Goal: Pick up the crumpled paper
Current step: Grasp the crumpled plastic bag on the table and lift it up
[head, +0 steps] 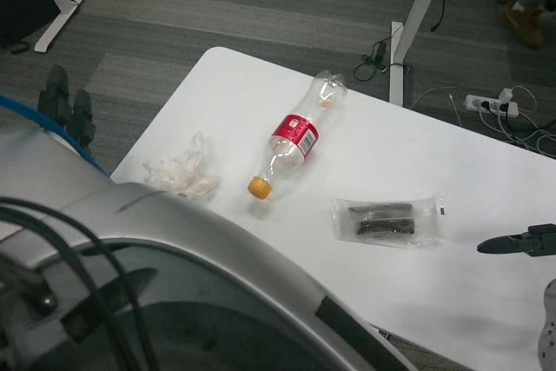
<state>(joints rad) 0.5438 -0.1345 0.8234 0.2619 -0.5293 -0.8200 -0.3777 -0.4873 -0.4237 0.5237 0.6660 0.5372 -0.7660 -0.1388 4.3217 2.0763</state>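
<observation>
White tabletop [452, 171] seen from above. Crumpled paper [181, 173] lies near its left edge, untouched. Just right of it, an empty clear bottle [294, 140] w/ red label lies on its side, orange cap nearest the camera. Further right, a clear wrapper [388, 220] w/ dark contents. Left hand [69, 109] hangs off the tabletop at left, grasping nothing. Right hand [521, 241] at right edge, only partly in view; can't tell its state.

Clear plastic bottle [294, 141] lying on white table [452, 284], sealed packet [387, 221] of perhaps dark snacks, power strip [491, 105] on floor
</observation>
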